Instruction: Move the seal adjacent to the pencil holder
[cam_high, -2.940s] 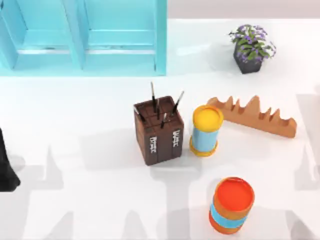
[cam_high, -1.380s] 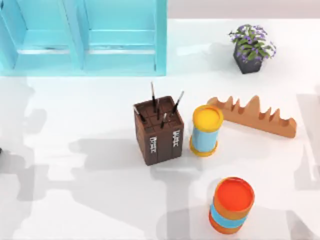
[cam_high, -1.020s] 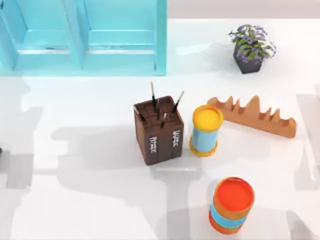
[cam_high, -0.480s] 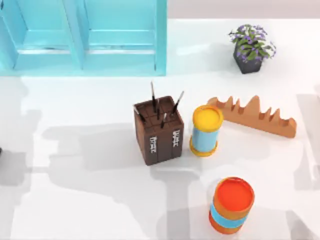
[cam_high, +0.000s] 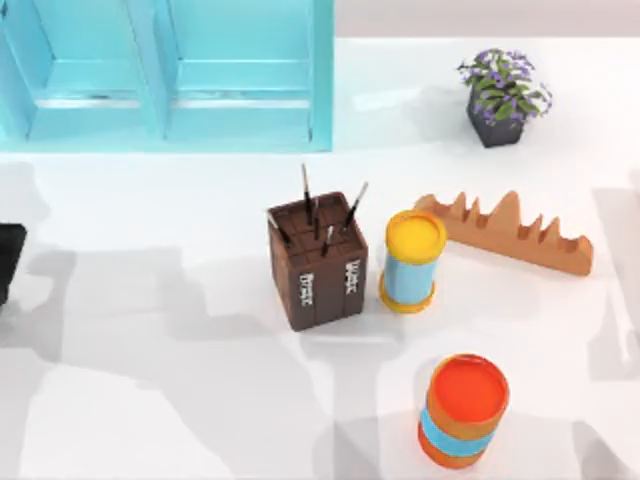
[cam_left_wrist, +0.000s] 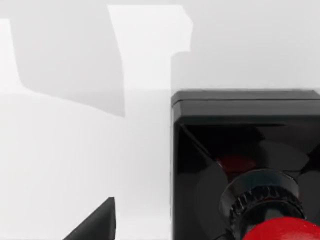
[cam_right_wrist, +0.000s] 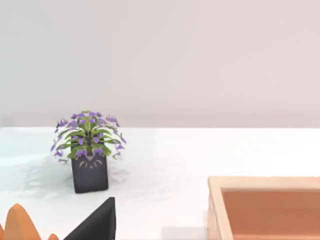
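Left wrist view: seal (cam_left_wrist: 240, 165), glossy black block, red knob

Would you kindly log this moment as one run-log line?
phase: approach | left gripper: above seal | seal: on table, far from pencil holder | right arm: parked

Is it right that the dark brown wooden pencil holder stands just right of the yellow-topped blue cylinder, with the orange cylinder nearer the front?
Not quite. The top view shows the dark brown wooden pencil holder just left of the yellow-topped blue cylinder, not right. The orange cylinder does stand nearer the front.
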